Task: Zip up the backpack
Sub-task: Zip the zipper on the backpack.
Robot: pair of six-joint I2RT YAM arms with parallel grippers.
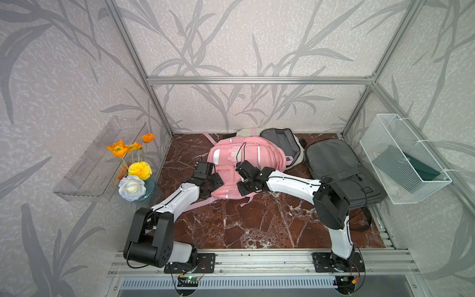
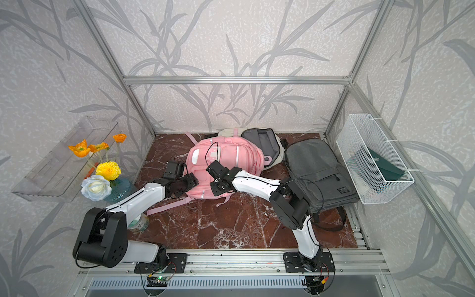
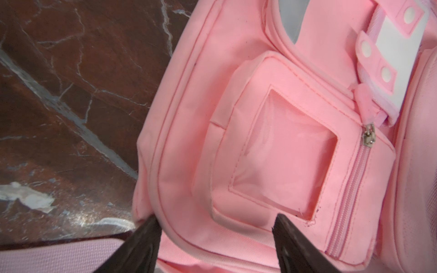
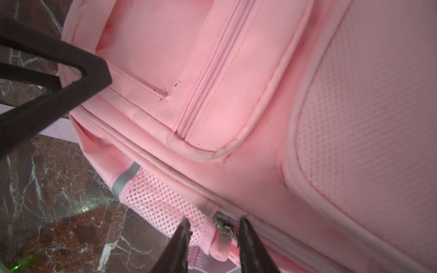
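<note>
A pink backpack [image 1: 246,164] lies flat on the marbled desk [image 1: 257,223], both tools at its near edge.

Its smooth pink woven fabric has piped seams, a clear-windowed front pocket [image 3: 283,165], a mesh side pocket [image 4: 160,203] and grey reflective strips; it sits toward the back of the red-brown desk, a grey backpack [image 1: 331,164] near it. The left tool [image 3: 216,218] stands spread wide over the corner by the windowed pocket, pinching nothing. The right tool [image 4: 214,221] is parted narrowly, its black tips either side of the metal zipper pull [image 4: 222,227] on the main seam, slim gaps showing.
</note>
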